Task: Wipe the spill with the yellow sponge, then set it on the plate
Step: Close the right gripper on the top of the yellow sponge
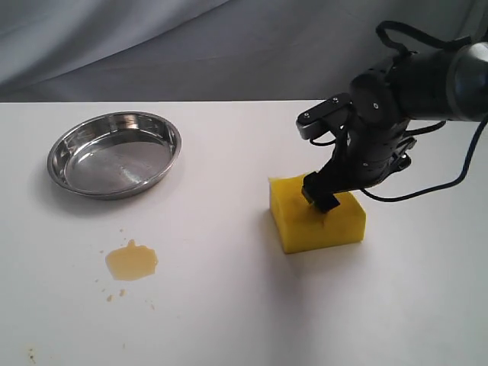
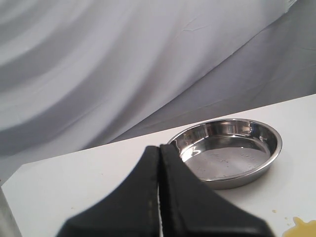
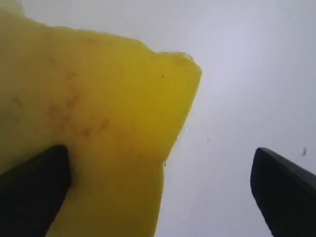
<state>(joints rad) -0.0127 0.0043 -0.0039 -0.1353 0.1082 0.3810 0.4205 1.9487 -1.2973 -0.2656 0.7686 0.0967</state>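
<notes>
**Right gripper open over the sponge, left gripper shut near the plate**

Exterior view: the black right arm reaches in from the right side and bends steeply down. The right gripper (image 1: 323, 192) points at the top of the yellow sponge (image 1: 316, 217), and one dark finger (image 1: 320, 195) touches the foam near its middle. The sponge lies flat on the white table (image 1: 229, 320), right of centre. The plate (image 1: 58, 157) sits well apart at the far left, with nothing in it. The spill (image 1: 131, 261) – an amber puddle with small droplets round it – lies nearer the camera than the plate and well apart from the sponge. A grey cloth (image 1: 152, 46) hangs behind the table. The left arm is out of this view.

Left wrist view: the left gripper (image 2: 159, 197) holds nothing, its two black fingers pressed together with only a thin seam between them. Beyond them the plate (image 2: 274, 143) rests on the table (image 2: 74, 173), and an edge of the spill (image 2: 301, 228) shows at the corner. Folds of the grey cloth (image 2: 123, 59) fill the background.

Right wrist view: the right gripper (image 3: 160, 163) stands wide apart. One finger (image 3: 29, 192) lies against the sponge's speckled top (image 3: 98, 98) – the other (image 3: 284, 190) hangs over bare table (image 3: 247, 74), clear of the sponge's edge.
</notes>
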